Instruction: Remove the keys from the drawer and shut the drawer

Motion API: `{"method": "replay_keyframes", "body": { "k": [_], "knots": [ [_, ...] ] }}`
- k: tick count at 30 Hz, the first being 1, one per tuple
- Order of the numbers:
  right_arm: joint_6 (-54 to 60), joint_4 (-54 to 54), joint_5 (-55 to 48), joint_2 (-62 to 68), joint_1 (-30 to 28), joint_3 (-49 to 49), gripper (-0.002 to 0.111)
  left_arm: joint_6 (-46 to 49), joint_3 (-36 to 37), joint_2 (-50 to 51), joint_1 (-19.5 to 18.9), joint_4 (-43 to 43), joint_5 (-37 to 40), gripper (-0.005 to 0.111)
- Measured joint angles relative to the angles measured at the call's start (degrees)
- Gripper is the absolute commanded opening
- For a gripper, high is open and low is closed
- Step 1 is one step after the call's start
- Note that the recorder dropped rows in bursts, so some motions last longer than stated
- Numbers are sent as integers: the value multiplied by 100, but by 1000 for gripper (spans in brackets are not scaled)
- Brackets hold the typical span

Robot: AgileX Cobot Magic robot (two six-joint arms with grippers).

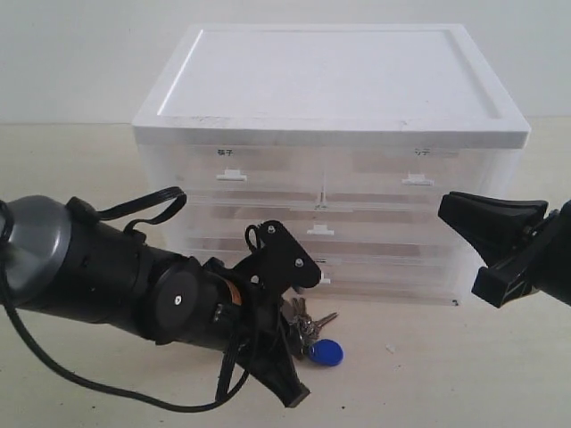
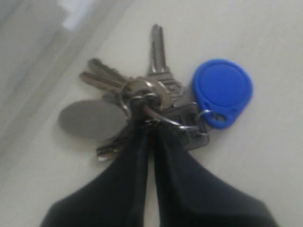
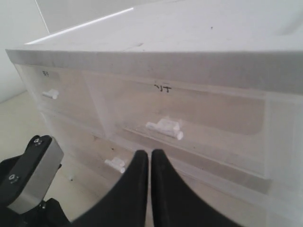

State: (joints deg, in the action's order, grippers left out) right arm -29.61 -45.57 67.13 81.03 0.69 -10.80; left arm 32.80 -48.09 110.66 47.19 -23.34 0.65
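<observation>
The keys (image 1: 310, 323), silver-grey with an oval blue fob (image 1: 326, 354), lie low over the table just in front of the translucent white drawer unit (image 1: 339, 116). My left gripper (image 1: 287, 332) is shut on their ring. In the left wrist view its dark fingertips (image 2: 140, 124) pinch the ring (image 2: 142, 92), with the keys (image 2: 158, 56) and the fob (image 2: 222, 90) fanned out beyond. I cannot tell whether the keys touch the table. Every drawer front (image 1: 321, 234) looks flush with the unit. My right gripper (image 1: 443, 203) hangs shut and empty at the unit's right front, facing a drawer handle (image 3: 164, 127).
The drawer unit (image 3: 189, 61) fills the back middle of the beige table (image 1: 428, 383). Its lower edge (image 2: 38, 47) runs close beside the keys. The left arm's black body and cable (image 1: 107, 276) cover the front left. Part of the left arm (image 3: 28, 175) shows in the right wrist view.
</observation>
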Motion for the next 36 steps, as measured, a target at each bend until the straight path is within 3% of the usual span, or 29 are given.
{"method": "replay_keyframes", "body": {
  "k": [13, 26, 33, 36],
  "knots": [
    [0, -10, 49, 0, 0, 0, 0, 27, -397, 190, -2, -15, 149, 4],
    [0, -10, 27, 0, 0, 0, 0, 27, -1048, 274, 302, -49, 457, 4],
    [0, -10, 1, 0, 0, 0, 0, 66, -1062, 274, 339, -64, 940, 4],
    [0, -10, 1, 0, 0, 0, 0, 181, -918, 237, 597, -64, 954, 4]
  ]
}}
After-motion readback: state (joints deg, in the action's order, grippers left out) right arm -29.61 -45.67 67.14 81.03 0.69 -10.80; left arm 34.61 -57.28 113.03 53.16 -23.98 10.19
